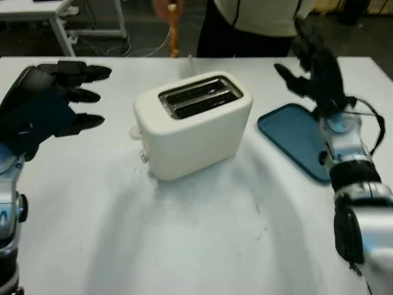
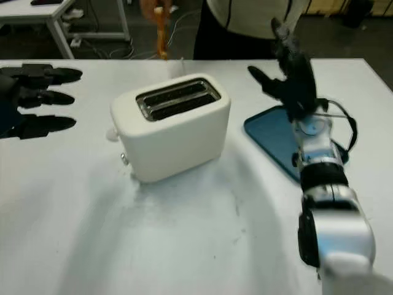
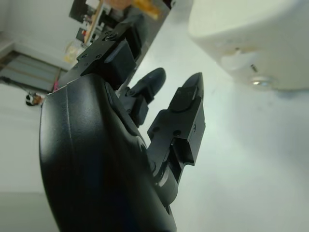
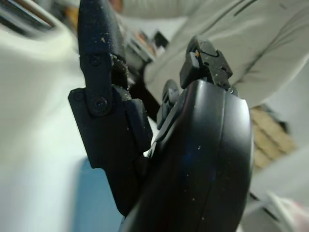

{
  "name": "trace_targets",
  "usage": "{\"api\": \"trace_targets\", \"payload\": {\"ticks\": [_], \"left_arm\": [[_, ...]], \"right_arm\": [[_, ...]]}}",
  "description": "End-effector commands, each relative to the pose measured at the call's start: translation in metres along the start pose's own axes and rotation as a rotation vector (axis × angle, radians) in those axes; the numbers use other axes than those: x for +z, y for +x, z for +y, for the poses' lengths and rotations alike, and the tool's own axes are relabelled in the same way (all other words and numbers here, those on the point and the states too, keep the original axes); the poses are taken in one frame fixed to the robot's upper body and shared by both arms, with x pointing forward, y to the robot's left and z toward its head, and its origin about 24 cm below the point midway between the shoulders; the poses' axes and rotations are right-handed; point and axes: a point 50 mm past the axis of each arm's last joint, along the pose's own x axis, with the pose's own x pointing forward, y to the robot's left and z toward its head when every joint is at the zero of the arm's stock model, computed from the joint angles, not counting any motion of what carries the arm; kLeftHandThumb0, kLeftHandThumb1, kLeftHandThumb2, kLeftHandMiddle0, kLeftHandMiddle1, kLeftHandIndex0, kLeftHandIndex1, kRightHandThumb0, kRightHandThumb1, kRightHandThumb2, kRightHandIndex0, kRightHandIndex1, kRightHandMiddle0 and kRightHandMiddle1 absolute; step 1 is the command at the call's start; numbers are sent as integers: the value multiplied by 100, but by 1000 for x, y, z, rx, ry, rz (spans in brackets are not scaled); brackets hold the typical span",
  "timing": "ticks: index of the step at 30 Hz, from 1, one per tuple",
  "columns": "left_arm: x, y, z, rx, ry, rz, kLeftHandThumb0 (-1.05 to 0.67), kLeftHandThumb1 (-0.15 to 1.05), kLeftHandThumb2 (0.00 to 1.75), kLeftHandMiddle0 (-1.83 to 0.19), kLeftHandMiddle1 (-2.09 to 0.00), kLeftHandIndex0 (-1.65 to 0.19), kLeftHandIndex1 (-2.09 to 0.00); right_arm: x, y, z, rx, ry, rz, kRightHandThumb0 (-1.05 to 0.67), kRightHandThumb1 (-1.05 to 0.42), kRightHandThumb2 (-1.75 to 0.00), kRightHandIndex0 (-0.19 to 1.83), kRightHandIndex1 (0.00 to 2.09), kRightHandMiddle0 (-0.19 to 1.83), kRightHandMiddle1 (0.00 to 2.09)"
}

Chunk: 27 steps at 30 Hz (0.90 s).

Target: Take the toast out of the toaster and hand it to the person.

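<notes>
One toast (image 2: 161, 31) in person's hand, well beyond empty right robot hand (image 2: 288, 77).

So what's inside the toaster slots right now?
The toaster shows two dark slots with no toast sticking up; their depths are hidden. A person's hand holds the toast beyond the table. Left hand and right hand are open, flanking the toaster.

One toaster (image 1: 193, 126), one blue tray (image 1: 293, 138), one toast slice (image 2: 161, 31).
</notes>
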Motion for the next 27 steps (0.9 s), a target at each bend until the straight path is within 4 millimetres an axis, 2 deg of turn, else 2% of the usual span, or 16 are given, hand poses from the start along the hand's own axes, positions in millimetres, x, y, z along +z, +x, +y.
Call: {"api": "trace_targets", "payload": {"ticks": [1, 6, 10, 15, 21, 27], "left_arm": [[-5, -13, -5, 87, -46, -15, 4, 92, 8, -30, -88, -59, 0], [-10, -27, -26, 172, -75, -24, -8, 92, 24, -16, -94, -51, 0], [-15, -31, -44, 192, -139, -1, -20, 92, 37, -11, -99, -48, 0], [-21, -33, -60, 205, -157, 35, -36, 92, 55, -7, -104, -46, 0], [-27, -36, -77, 174, -162, 82, -38, 92, 65, -1, -100, -41, 0], [-29, -35, -86, 166, -184, 91, -35, 92, 66, 0, -95, -39, 0]], "right_arm": [[-3, -27, 11, 43, 80, 36, -84, -92, -37, 11, 4, 16, 2], [0, -72, 36, 98, 210, 62, -85, -92, -43, 10, 3, 16, 1], [1, -94, 55, 88, 283, 72, -82, -92, -46, 7, 1, 12, 0], [2, -107, 66, 66, 329, 84, -78, -92, -51, 8, 2, 12, 0], [-2, -111, 74, 55, 362, 113, -78, -92, -54, 9, 2, 11, 0], [-2, -107, 75, 45, 355, 134, -82, -92, -51, 9, 2, 11, 0]]}}
